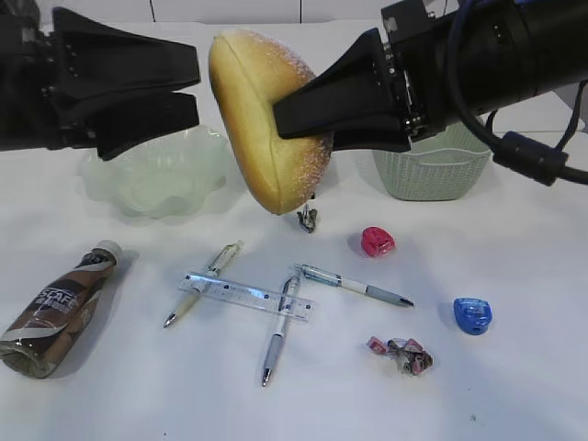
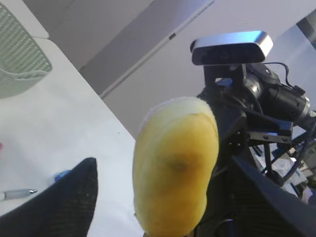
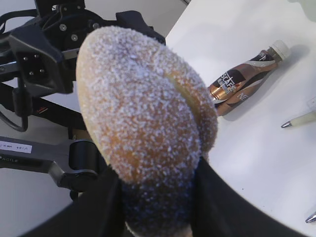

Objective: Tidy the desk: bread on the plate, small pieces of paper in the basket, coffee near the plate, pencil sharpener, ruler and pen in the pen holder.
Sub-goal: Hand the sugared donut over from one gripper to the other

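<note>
**Exterior view: bun held up high between two arms**

Exterior view shows the bread (image 1: 262,119) up in the air, above the desk (image 1: 514,386) and just right of the plate (image 1: 156,170). The right gripper (image 1: 308,124) is squeezing it. One black finger lies across the front of the bun and the bun bulges a bit around it. In the right wrist view the sugary bread (image 3: 143,123) sits deep between the jaws, which pinch its lower end.

The left gripper (image 1: 188,92) is close beside the bread, on its left. Its jaws stand apart and hold nothing. From the left wrist view the bread (image 2: 175,168) hangs in front of that gripper, between its two fingers, but I cannot tell if they touch it.

I think the bread is soft and light. It squashes easily, so a hard squeeze could dent it or tear it. The sugar dust may rub off. It does not look slippery. A good place to hold it is across the fat middle, with a gentle grip, not at the thin tip.

The plate is low and to the left of the bread, so the bun has to go down and left to land on it.
</note>
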Robot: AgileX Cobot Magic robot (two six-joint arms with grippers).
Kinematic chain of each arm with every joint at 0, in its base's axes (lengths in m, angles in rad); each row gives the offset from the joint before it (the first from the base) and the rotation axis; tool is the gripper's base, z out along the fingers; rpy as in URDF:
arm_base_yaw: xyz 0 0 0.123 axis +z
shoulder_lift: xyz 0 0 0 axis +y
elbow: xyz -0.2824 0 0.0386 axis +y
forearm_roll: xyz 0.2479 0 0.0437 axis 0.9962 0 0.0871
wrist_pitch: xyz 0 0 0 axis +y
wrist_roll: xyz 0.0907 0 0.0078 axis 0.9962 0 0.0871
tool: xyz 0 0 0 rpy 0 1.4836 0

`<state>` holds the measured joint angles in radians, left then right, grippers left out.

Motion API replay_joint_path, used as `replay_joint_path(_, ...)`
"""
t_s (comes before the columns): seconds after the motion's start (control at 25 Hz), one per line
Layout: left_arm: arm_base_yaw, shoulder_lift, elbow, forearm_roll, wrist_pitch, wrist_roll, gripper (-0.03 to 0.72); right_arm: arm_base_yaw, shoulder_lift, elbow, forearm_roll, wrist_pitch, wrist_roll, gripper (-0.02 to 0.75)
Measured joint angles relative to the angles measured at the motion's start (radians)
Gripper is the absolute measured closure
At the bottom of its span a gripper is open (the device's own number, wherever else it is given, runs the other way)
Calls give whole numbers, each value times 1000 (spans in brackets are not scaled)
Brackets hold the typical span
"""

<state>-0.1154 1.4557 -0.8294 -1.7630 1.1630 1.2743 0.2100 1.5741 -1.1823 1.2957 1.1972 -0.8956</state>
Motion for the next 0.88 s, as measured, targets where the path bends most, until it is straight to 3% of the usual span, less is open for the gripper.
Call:
replay_joint_path(0.36, -30, 69, -79, 0, 1, -5, 101, 0, 0, 0, 0, 0, 0, 451)
replay_joint_path(0.88, -105, 81, -91, 0, 1, -12, 100, 0, 1, 0, 0, 0, 0, 451)
